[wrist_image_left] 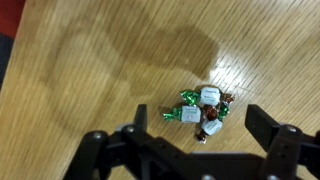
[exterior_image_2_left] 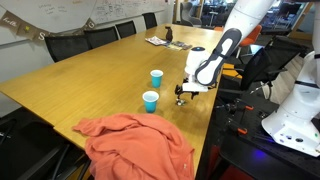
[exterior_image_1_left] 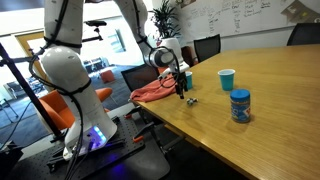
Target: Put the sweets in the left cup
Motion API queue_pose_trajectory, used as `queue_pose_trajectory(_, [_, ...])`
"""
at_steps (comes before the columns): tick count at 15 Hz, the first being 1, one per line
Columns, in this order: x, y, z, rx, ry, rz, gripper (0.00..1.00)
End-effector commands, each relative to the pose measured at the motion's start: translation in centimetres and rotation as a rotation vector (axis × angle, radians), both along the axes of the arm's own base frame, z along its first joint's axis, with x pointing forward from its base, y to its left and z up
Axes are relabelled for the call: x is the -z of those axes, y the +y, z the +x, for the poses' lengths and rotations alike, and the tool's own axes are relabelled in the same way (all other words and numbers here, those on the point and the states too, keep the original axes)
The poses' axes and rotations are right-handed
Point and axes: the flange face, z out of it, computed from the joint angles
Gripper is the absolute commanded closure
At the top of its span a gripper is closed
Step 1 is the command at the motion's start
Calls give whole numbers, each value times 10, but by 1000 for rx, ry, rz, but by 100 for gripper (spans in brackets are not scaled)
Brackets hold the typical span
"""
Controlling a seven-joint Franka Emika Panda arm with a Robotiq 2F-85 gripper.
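The gripper [wrist_image_left: 197, 126] hangs spread wide above the sweets [wrist_image_left: 206, 102] (crinkly green and pale wrappers) on the wood-grain counter [wrist_image_left: 90, 60].

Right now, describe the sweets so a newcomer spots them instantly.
On the wooden table, look at the edge near the orange cloth, under the tool. The sweets are a tiny cluster in green, white and brown wrappers, far smaller than the blue cups.

both exterior views face the table [exterior_image_1_left: 275, 95] from opposite sides; wrist looks down.
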Motion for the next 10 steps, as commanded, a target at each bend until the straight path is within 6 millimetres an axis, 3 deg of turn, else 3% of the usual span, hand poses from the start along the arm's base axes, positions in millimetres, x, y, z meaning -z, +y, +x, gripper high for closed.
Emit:
queue_pose_trajectory(1, [17,-2,10,-1,-29,-14,0])
queue_pose_trajectory(9, [38,-4,35,3,-38,-13,0])
queue_pose_trajectory(10, [40,-5,37,2,-39,-12,7])
